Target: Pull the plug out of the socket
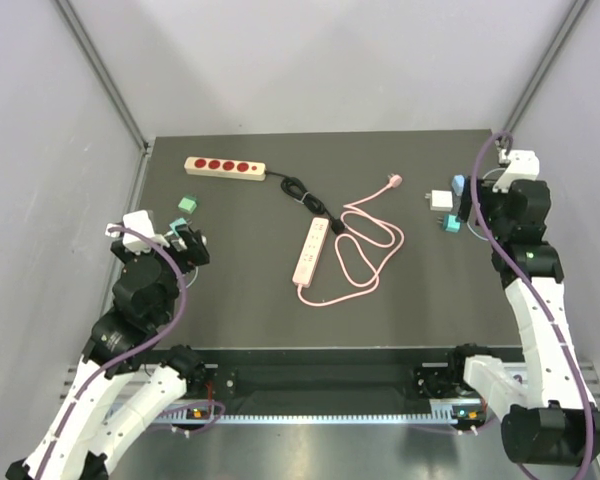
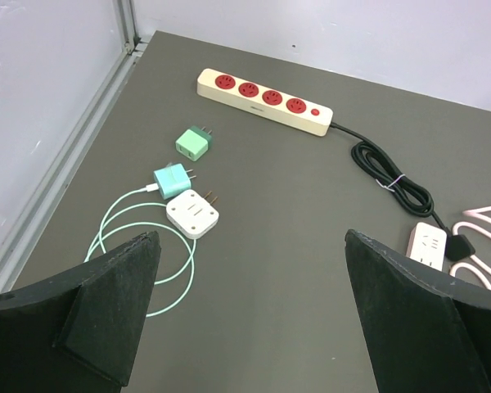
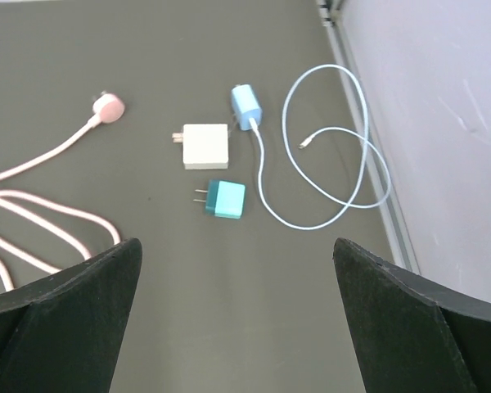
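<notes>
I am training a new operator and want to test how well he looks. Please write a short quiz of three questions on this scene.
1. True or false: the black plug sits in the white power strip.
2. How many red sockets does the beige strip have? A) three B) four C) five
3. Fill in: the left gripper and the right gripper are both ____.
Key: 1 false; 2 B; 3 open.
</notes>
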Motion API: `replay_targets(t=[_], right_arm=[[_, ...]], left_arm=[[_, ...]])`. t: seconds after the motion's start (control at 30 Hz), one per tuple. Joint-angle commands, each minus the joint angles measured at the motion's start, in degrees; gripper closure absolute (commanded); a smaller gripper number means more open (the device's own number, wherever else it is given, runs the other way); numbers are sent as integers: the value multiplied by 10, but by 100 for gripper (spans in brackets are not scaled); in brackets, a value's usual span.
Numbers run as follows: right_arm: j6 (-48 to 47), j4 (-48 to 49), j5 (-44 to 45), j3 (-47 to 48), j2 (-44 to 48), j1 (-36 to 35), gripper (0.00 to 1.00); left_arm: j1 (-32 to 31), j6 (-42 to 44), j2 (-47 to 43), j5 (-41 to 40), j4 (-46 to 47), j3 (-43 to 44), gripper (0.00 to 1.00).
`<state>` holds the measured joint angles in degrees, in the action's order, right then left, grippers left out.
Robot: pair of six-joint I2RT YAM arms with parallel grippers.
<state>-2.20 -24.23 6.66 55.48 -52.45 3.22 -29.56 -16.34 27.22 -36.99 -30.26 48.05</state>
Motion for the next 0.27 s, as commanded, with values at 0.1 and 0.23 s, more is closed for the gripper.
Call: replay_targets(t=[0.1,0.23], right_arm=[[48,-4,79,3,8,5,0],[39,0,79,-3,0,5,0]], left_arm=[[2,11,-10,-11,2,-2,1],[2,10,-13,-10,6,-9,1]])
